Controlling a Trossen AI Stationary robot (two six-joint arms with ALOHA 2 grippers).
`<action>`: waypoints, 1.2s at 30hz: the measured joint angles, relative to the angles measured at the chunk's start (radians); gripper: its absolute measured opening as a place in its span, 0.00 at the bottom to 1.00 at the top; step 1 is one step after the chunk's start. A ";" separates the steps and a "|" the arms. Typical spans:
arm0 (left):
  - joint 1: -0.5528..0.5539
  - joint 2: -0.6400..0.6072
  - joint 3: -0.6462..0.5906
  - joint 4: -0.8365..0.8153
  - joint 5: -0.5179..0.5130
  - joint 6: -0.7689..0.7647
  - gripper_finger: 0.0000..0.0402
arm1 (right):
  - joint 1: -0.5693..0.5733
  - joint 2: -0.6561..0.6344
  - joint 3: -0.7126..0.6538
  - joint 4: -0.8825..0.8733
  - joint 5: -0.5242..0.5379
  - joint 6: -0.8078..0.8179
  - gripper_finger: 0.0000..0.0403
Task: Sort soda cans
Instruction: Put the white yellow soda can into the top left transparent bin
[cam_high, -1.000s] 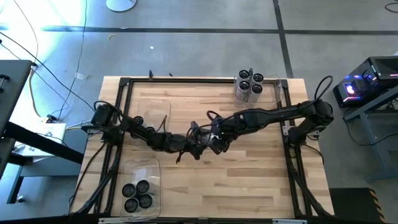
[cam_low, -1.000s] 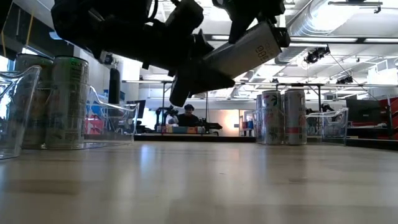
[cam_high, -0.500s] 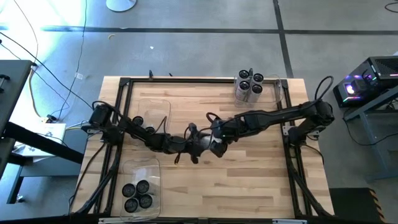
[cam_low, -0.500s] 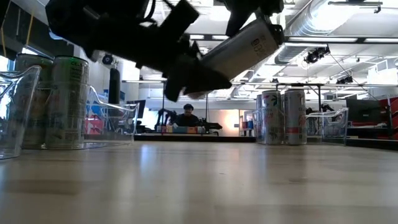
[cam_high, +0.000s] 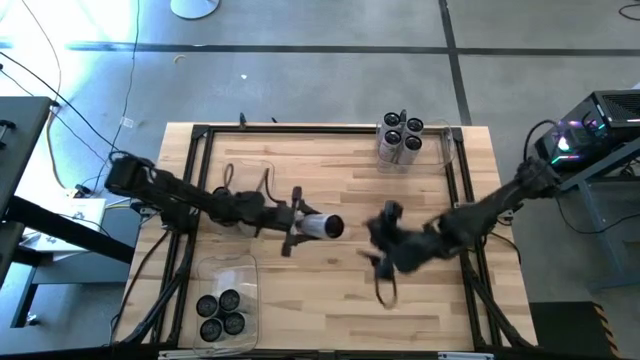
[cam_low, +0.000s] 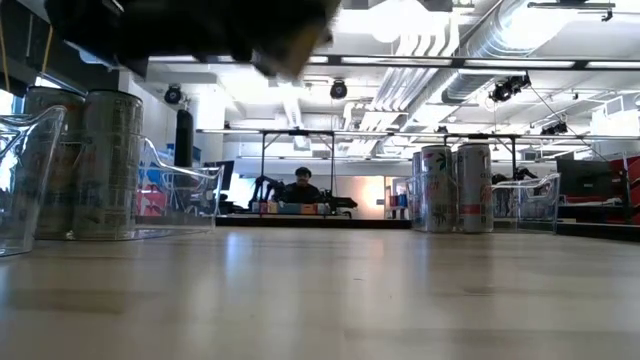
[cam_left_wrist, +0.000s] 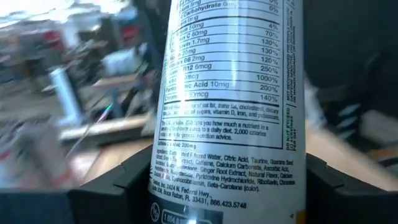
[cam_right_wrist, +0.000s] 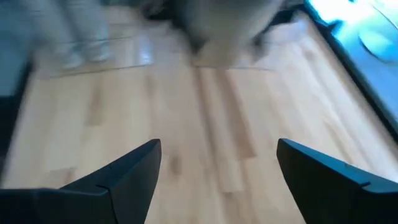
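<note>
Silvery soda can (cam_high: 322, 226) lying sideways above mid-table, in left end effector (cam_high: 297, 224).

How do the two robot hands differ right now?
The left gripper is shut on a silver can, held on its side above the table; the right gripper is open and empty. The left sits near the table's middle, the right nearer the right side. Both are dark, two-fingered, and off the wood.
</note>
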 joint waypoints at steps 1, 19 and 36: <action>-0.003 -0.027 0.000 -0.004 0.037 -0.017 0.60 | 0.023 0.001 -0.034 0.055 0.006 -0.021 0.78; -0.017 -0.160 0.020 -0.027 0.467 -0.220 0.60 | -0.094 0.006 -0.287 1.153 -0.395 -0.840 0.79; -0.014 -0.126 0.054 -0.046 0.390 -0.226 0.63 | -0.261 0.117 -0.260 1.318 -0.723 -0.851 0.79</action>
